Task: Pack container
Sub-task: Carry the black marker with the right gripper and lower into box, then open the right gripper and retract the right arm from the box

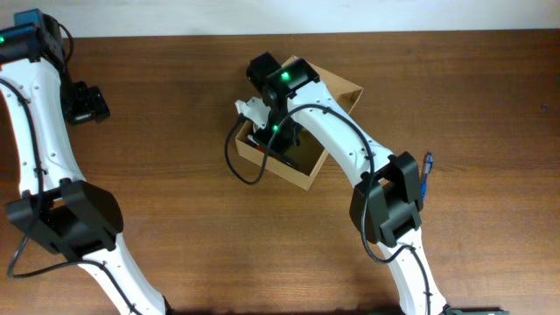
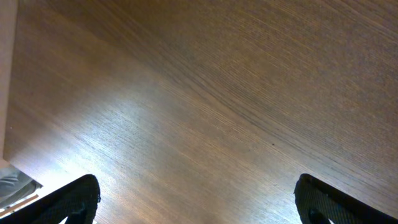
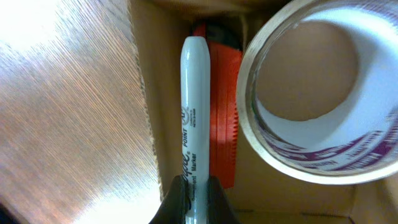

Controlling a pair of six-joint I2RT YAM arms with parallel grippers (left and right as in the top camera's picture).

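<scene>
The container (image 1: 302,175) is an open tan cardboard box at the table's middle. My right gripper (image 3: 196,199) is inside it, shut on a grey marker (image 3: 194,118) that lies along the box's left wall (image 3: 144,93). Beside the marker lies an orange toothed tape cutter (image 3: 222,118). A roll of clear tape (image 3: 317,93) with purple print sits at the right of the box. My left gripper (image 2: 196,202) is open and empty over bare wood at the far left (image 1: 87,103).
The wooden table (image 1: 175,219) surrounds the box. A blue pen-like item (image 1: 426,171) shows by the right arm's elbow. A pale object (image 2: 15,186) sits at the left wrist view's lower left corner.
</scene>
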